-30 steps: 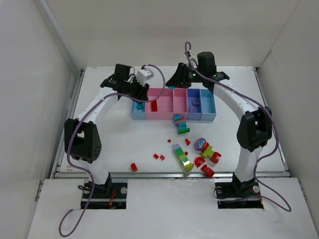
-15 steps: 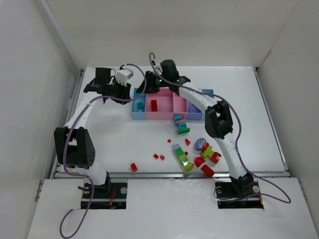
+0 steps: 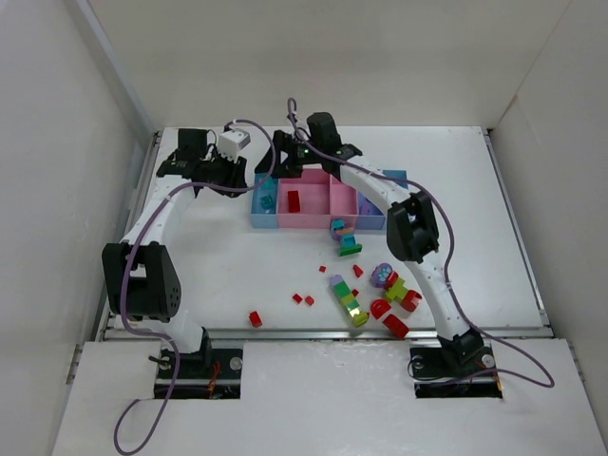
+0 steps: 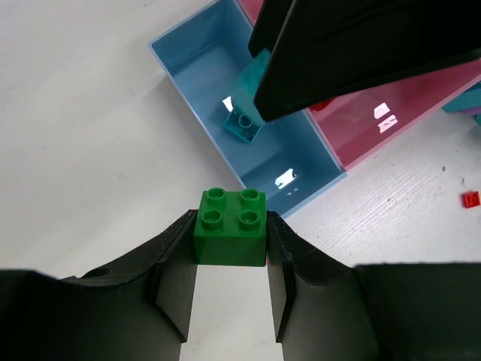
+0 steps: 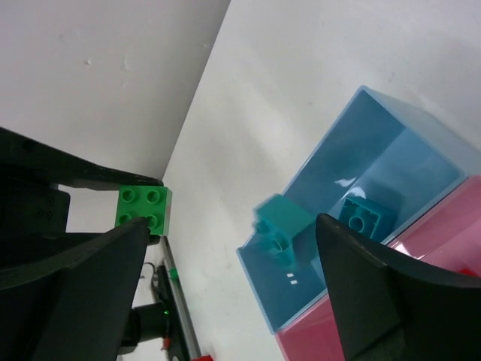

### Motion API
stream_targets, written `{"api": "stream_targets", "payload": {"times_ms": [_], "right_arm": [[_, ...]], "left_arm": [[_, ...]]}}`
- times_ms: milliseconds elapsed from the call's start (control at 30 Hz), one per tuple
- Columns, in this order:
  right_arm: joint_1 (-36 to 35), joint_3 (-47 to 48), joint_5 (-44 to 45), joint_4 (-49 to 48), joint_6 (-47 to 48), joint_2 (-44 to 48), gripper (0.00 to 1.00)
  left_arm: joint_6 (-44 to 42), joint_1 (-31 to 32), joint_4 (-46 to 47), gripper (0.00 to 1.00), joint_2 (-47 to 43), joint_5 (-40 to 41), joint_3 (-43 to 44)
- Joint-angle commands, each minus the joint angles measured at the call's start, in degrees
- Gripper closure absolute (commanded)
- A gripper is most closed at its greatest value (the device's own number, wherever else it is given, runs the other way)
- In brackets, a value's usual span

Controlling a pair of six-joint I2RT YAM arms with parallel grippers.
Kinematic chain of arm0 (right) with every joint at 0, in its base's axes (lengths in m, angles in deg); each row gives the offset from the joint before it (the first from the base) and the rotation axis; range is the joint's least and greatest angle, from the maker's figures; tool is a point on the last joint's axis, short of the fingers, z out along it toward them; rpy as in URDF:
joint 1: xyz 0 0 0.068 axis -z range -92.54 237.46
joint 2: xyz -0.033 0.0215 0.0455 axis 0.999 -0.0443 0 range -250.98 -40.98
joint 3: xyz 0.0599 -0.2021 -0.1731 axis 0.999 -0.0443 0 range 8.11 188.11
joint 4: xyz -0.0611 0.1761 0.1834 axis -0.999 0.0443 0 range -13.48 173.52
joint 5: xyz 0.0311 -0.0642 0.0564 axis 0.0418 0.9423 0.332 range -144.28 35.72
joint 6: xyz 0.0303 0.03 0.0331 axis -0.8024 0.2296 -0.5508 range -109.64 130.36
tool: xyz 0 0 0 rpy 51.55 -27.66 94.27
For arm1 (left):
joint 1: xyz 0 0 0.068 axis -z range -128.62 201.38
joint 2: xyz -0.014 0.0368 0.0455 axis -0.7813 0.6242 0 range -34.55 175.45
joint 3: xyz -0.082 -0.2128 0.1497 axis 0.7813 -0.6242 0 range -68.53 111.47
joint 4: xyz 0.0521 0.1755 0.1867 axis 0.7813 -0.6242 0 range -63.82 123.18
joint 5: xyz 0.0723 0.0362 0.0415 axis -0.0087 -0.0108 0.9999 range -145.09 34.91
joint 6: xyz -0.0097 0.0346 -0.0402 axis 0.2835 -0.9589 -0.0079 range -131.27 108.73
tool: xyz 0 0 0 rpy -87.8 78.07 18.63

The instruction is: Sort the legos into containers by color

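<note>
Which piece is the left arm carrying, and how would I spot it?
Find the row of joined bins far across the table. Beside its light blue left-end bin, the left gripper pinches a four-stud green brick, unlike the teal brick inside.

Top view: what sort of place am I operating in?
Probably a lab robot test cell: a white table boxed in by plain white panels, two arms bolted at its near edge, and toy legos beside joined sorting bins.

Fixed high at six o'clock, the overhead camera looks down over the whole table (image 3: 237,261). Both wrist cameras hang close above the light blue bin (image 3: 256,220) (image 4: 199,71) (image 5: 368,139) at ten o'clock, from opposite sides, sharing it and a green brick (image 4: 229,226) (image 5: 143,207).
</note>
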Motion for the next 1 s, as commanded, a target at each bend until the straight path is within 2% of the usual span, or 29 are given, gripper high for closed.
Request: {"api": "stream_targets", "payload": {"times_ms": [0, 300, 400, 500, 600, 633, 667, 867, 967], "right_arm": [[-0.12, 2.61, -1.99, -2.62, -0.57, -0.41, 0.01], [-0.12, 0.68, -1.99, -3.14, 1.27, 3.54, 0.01], [2.59, -0.81, -1.38, -3.15, 1.80, 7.40, 0.01], [5.41, -5.73, 1.51, -3.15, 4.52, 14.25, 0.01], [10.50, -17.47, 6.94, -3.15, 9.26, 26.52, 0.01], [11.56, -17.52, 8.89, -2.45, 10.32, 26.58, 0.01], [12.53, -22.39, 10.91, -1.75, 12.59, 31.36, 0.01], [17.89, -33.85, 26.46, 5.37, 20.86, 42.56, 0.01], [19.48, -39.21, 27.10, 5.99, 22.10, 45.73, 0.01]], "left_arm": [[0.75, 0.06, 1.46, 1.00, -1.52, -1.88, -0.32], [1.28, 0.06, 1.46, 1.00, -1.52, -3.02, -0.32], [1.28, 1.63, 1.46, 1.00, -1.00, -3.02, 1.43], [-0.13, 4.00, 0.76, 1.00, -0.29, -3.02, 3.71], [-0.13, 6.11, 0.24, 1.00, 2.42, -3.02, 6.52], [-0.13, 6.82, 0.23, 1.00, 2.43, -3.02, 7.49], [-0.13, 7.52, -0.38, 1.00, 4.00, -2.41, 8.45], [-0.66, 14.55, -1.53, 1.00, 9.98, -0.39, 17.07], [-1.19, 18.76, -1.53, 1.00, 14.02, 0.23, 21.55]]}}
